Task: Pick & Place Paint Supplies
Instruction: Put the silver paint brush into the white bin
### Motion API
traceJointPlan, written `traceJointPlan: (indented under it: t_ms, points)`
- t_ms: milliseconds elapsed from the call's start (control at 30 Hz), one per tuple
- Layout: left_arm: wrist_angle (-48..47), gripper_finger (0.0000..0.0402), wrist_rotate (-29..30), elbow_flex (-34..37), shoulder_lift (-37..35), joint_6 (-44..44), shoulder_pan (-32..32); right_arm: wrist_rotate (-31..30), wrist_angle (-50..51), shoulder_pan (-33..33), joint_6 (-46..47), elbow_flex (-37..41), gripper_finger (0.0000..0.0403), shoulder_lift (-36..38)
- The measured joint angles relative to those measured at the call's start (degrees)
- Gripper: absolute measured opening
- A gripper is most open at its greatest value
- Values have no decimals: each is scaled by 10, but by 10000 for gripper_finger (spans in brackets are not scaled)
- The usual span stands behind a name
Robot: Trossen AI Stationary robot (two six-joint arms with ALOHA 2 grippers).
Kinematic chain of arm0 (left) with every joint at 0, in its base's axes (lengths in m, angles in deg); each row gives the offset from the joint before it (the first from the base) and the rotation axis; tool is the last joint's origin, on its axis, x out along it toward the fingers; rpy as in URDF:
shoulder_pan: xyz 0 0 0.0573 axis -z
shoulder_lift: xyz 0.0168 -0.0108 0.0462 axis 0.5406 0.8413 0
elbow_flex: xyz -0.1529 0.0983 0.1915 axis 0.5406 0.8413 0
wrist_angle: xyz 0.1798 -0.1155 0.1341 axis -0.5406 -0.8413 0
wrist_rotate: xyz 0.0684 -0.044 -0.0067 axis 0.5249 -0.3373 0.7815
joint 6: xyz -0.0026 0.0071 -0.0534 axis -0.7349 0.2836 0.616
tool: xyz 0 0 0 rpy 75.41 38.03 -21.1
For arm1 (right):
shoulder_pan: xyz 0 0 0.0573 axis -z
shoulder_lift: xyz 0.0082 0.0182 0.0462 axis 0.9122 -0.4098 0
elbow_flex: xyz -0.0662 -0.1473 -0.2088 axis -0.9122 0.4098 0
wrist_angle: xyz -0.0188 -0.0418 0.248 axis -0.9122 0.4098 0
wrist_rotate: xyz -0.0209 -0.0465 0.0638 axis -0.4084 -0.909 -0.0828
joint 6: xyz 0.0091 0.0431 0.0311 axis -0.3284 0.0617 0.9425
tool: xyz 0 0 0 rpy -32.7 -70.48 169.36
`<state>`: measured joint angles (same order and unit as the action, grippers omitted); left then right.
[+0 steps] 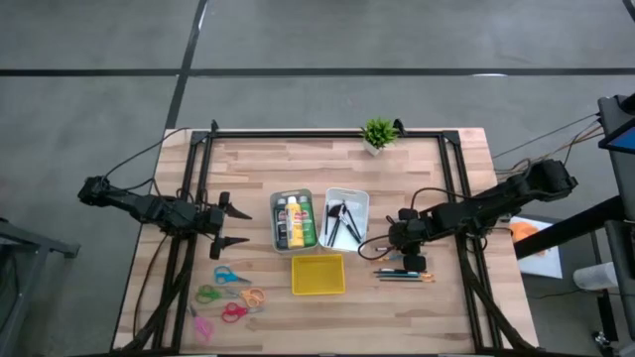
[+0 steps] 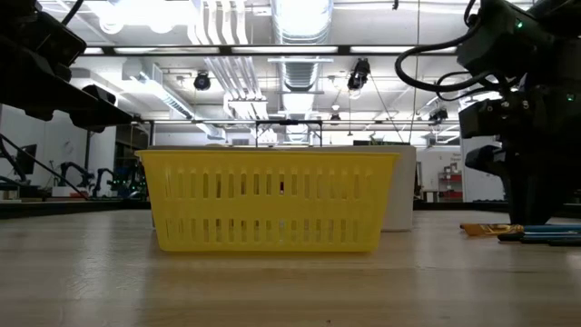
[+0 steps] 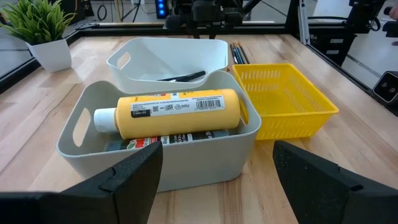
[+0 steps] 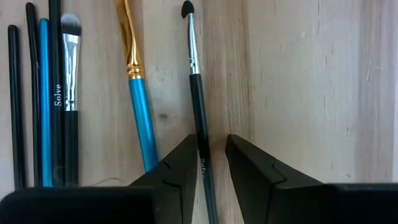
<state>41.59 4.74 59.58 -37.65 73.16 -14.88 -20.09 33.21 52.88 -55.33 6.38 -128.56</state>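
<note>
Several brushes and pencils [image 1: 402, 274] lie side by side on the wooden table at the right. My right gripper [image 4: 211, 142] points down over them, open. Its fingers stand on either side of the handle of a thin black brush [image 4: 195, 74], which lies apart from the blue, gold-banded brush [image 4: 138, 93]. A grey bin [image 3: 186, 155] holds a yellow paint bottle [image 3: 180, 112] lying on other bottles. A white bin [image 1: 346, 203] holds dark brushes. My left gripper [image 1: 236, 226] waits open left of the grey bin.
An empty yellow basket [image 1: 317, 275] stands near the table's front, between the bins and the near edge. A small potted plant [image 1: 377, 134] stands at the far edge. Several coloured scissors [image 1: 230, 295] lie at the near left. Bare wood lies right of the brushes.
</note>
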Motion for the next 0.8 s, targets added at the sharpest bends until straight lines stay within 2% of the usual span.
traceJointPlan:
  t_ms: [100, 400, 800]
  points:
    - [0, 306, 0, 0, 0, 0, 0, -9, 1, 0, 2, 1, 81, 3]
    - [0, 306, 0, 0, 0, 0, 0, -21, -1, 0, 2, 1, 17, 4]
    - [0, 306, 0, 0, 0, 0, 0, -24, -1, 1, 2, 3, 10, 29]
